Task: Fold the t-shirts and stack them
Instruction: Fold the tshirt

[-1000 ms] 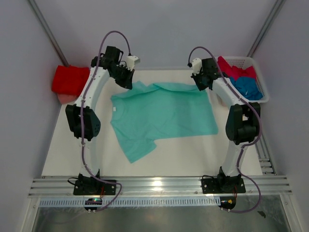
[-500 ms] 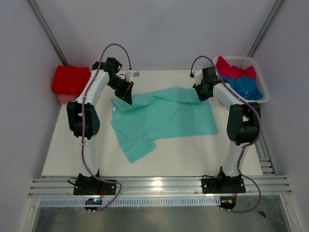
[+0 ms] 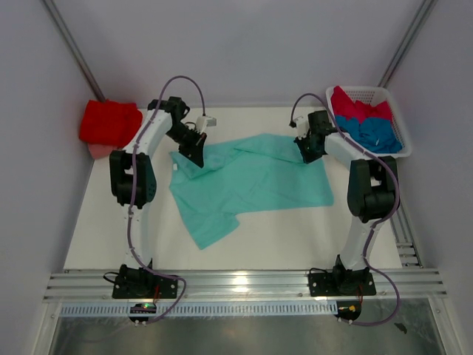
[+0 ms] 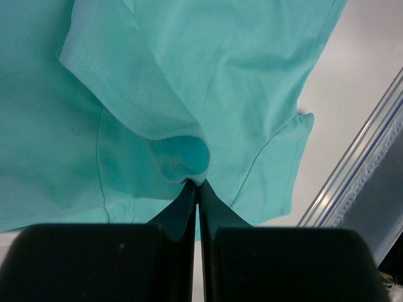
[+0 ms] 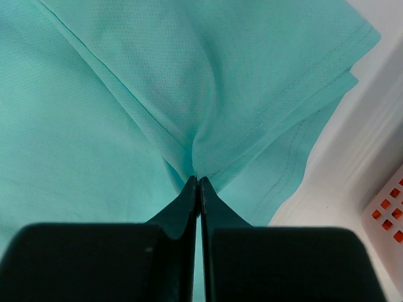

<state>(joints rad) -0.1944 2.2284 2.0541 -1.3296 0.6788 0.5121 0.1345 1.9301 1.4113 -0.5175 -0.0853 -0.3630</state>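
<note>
Across the middle of the table (image 3: pixel 295 237) lies the mint-teal t-shirt (image 3: pixel 251 185), mostly flat, with its far edge lifted and rolled toward the near side by both arms. The left hand (image 4: pixel 197 184) is pinched tight on a small bunch of cloth at the shirt's far left corner. The right hand (image 5: pixel 199 179) is closed the same way on a pleat near the hem at the far right. Each grip takes only a little fabric at the very tips, and I judge that thin bite to be the main risk. If one hand pulls ahead of the other, the cloth may slide out, dropping that corner and skewing the fold. Uneven travel could also drag the whole shirt along the table instead of doubling it, since nothing pins the lower half. One sleeve juts toward the near left and may tuck under crookedly. The right arm works just beside the white basket (image 3: pixel 367 89), which holds the blue t-shirt (image 3: pixel 378 133) and the crimson-pink t-shirt (image 3: pixel 355 107), so a wide swing could knock it. The bright red t-shirt (image 3: pixel 109 122) lies at the far left corner, well apart.
</note>
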